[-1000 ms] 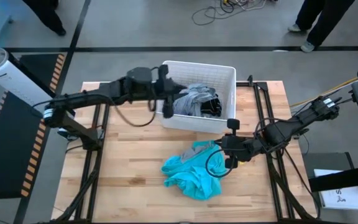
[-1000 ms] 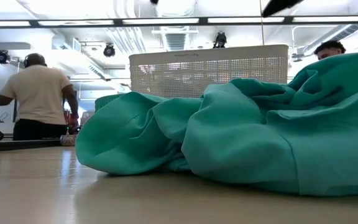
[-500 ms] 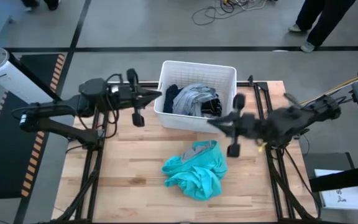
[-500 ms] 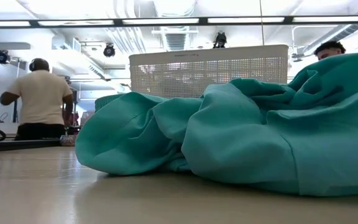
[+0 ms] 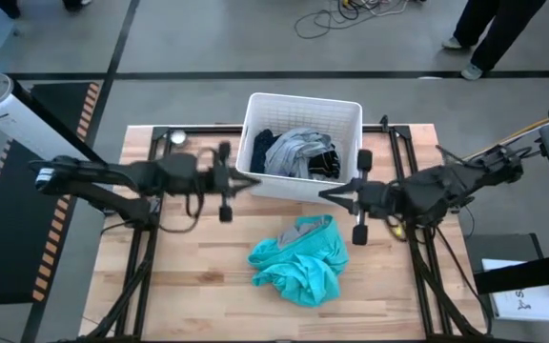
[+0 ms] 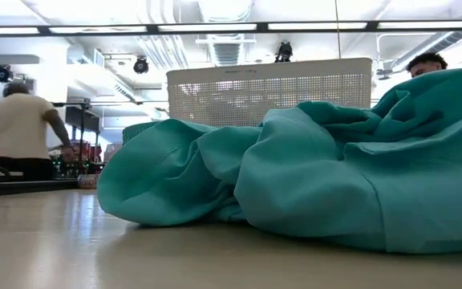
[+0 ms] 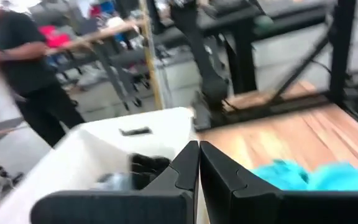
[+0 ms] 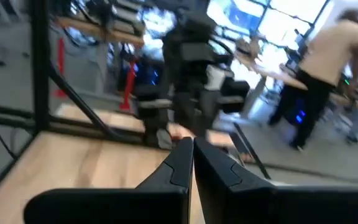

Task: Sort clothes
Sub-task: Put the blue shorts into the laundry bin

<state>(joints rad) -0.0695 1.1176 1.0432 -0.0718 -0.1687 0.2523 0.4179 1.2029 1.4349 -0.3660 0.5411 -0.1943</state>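
A bright teal garment lies crumpled on the wooden table, near its front; it fills the low view. Grey clothes and dark ones lie in the white basket at the far middle. My left gripper is shut and empty, hovering just left of the basket's near corner; its fingers point toward the basket. My right gripper is shut and empty, in the air in front of the basket's near right corner, above and beyond the teal garment.
Bare wood lies left and right of the teal garment. The table's dark frame rails run along both sides. People stand in the room behind, and one shows in the right wrist view.
My left gripper has pulled back from the basket's left rim toward the table's left edge, then come toward the near edge. My right gripper has risen from beside the teal garment and gone toward the far edge. The garment lies unchanged.
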